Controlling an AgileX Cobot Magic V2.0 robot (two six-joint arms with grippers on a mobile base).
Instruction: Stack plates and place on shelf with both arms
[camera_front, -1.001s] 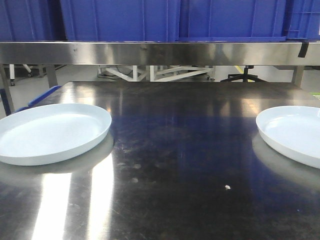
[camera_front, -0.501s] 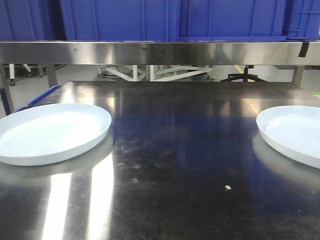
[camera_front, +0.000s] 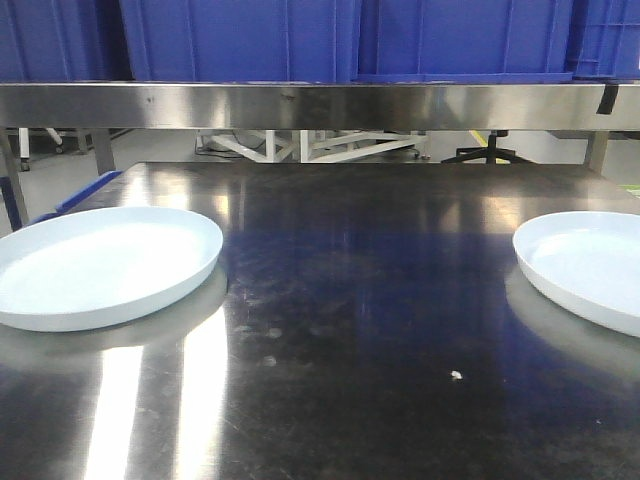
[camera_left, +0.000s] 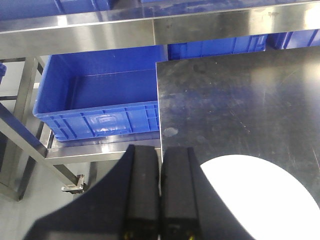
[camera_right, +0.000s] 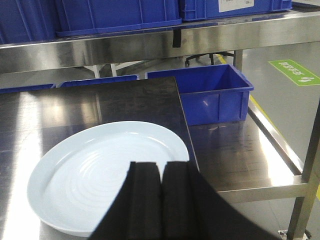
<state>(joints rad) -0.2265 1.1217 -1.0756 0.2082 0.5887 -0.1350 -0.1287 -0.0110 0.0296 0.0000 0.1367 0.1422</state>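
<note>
We see 2 glossy, pale white-blue plates lying flat and unstacked on the steel table (camera_front: 380, 300): the left plate (camera_front: 100, 265) and the right plate (camera_front: 590, 262), well apart, each near a side edge.

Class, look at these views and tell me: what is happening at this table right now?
Nothing is held. The left plate and the right plate lie far apart on the steel table, unstacked. The left gripper hangs shut beside the left plate; the right gripper hangs shut at the right plate's near rim. The shelf above holds blue crates.
</note>
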